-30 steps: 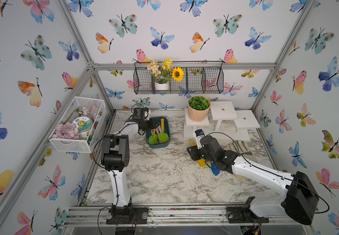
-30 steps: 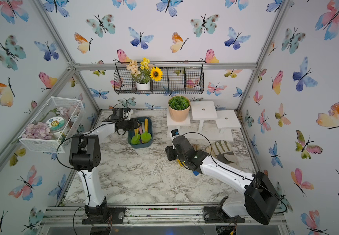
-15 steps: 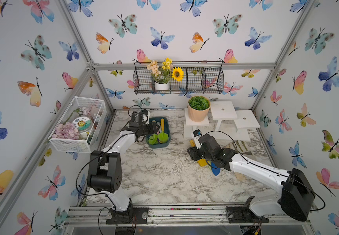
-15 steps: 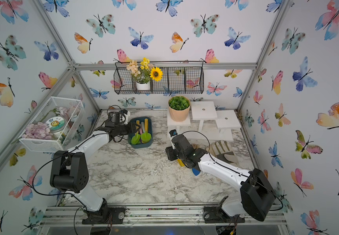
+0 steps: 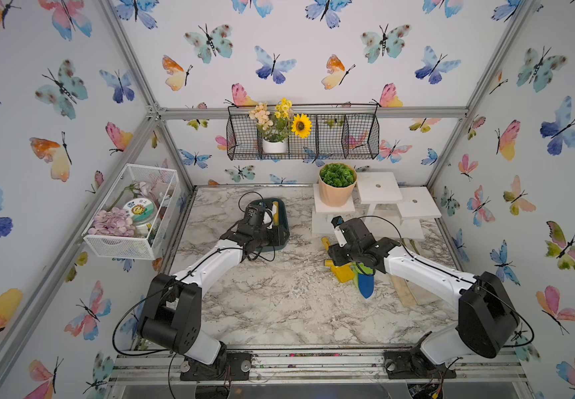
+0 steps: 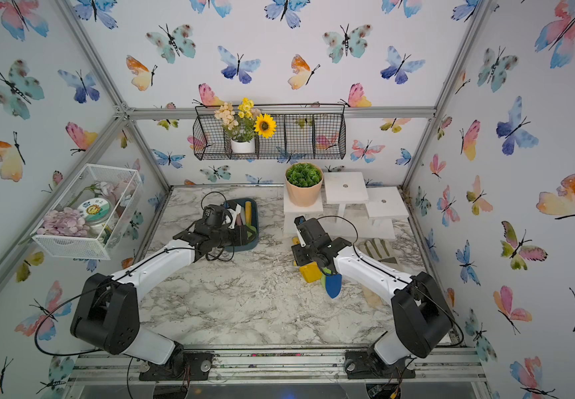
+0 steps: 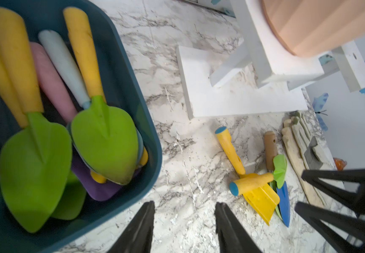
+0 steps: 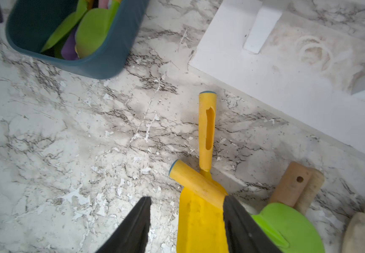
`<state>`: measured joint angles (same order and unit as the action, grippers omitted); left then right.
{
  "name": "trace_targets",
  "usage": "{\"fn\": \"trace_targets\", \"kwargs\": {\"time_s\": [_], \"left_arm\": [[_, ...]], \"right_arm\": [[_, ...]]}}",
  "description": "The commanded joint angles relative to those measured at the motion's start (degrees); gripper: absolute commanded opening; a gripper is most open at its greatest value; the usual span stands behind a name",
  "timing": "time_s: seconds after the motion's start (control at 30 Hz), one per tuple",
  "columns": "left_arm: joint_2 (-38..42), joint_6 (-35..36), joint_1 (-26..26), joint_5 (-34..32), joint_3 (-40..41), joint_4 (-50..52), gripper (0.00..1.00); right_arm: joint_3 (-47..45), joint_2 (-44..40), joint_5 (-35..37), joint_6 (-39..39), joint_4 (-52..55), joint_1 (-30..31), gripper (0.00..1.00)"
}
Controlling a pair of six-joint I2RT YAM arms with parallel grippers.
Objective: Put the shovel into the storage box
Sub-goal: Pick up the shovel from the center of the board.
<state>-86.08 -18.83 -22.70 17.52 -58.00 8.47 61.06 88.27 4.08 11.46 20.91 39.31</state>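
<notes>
Your right end effector is hovering over a small heap of shovels on the marble tabletop. Its fingers are standing spread and gripping nothing. One finger is crossing the yellow handle of the green-bladed shovel; whether it is touching, you cannot tell. That shovel is lying across the yellow shovel, which is resting flat on the tabletop, well apart from the storage box. A blue blade, a wooden handle and a work glove are lying beside it. Your left end effector is hanging near the box's corner, fingers spread over bare tabletop. The box is holding several shovels, with two green blades lying uppermost.
</notes>
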Motion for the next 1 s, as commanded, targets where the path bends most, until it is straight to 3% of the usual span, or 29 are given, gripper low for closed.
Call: {"fn": "trace_targets", "kwargs": {"time_s": [0.0, 0.27, 0.97], "left_arm": [[4.46, -1.2, -1.35, -2.85, 3.4, -1.21, 0.51], [8.84, -2.23, -1.56, -2.23, 8.97, -1.8, 0.51], [10.56, -3.67, -1.55, -1.96, 12.12, -2.83, 0.5]], "right_arm": [[2.8, 2.32, -0.5, -4.13, 5.75, -0.74, 0.59], [5.65, 7.16, -0.59, -9.17, 10.1, -3.44, 0.63], [10.59, 17.42, 5.41, -16.02, 15.76, -4.68, 0.57]]}}
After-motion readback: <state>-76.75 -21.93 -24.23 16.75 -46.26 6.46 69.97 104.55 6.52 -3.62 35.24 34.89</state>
